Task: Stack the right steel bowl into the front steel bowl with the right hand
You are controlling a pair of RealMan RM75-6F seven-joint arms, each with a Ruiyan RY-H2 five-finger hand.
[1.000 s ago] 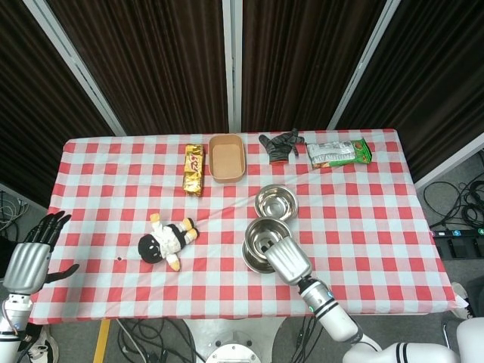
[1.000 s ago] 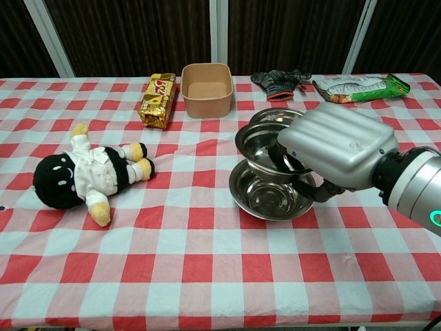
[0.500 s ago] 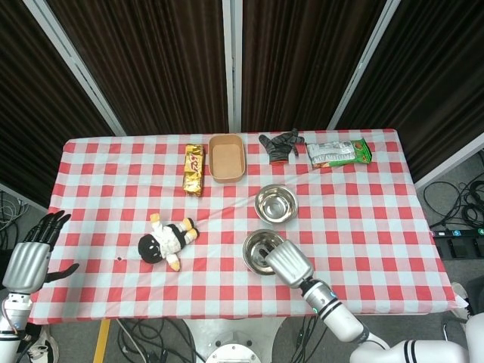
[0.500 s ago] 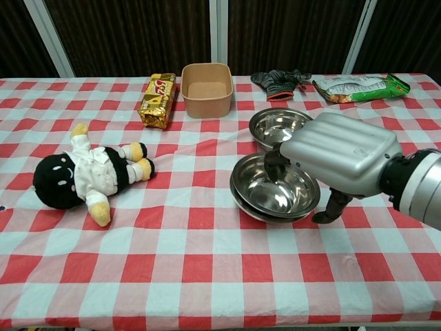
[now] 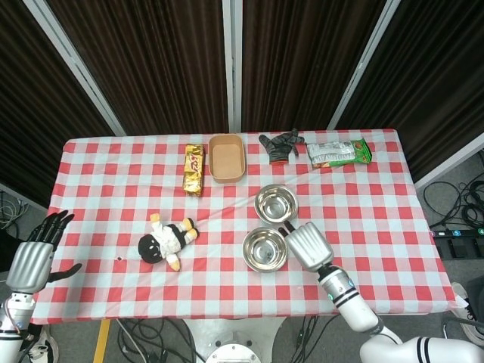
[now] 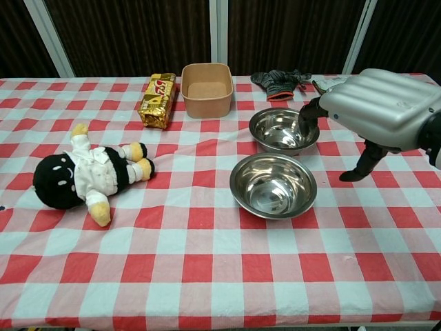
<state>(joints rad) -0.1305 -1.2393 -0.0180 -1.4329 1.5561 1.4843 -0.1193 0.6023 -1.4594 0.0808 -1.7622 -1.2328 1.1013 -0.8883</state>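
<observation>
Right hand [image 6: 375, 114] empty beside stacked steel bowls [image 6: 273, 185] (fingers apart)

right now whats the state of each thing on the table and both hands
front steel bowl: upright, another bowl nested in it
rear steel bowl: upright, empty
right hand: raised, holding nothing, fingers apart
left hand: off the table's edge, open
plush doll: lying down
paper tub: upright, empty
gold packet: lying flat
black glove: crumpled
green snack bag: lying flat
</observation>
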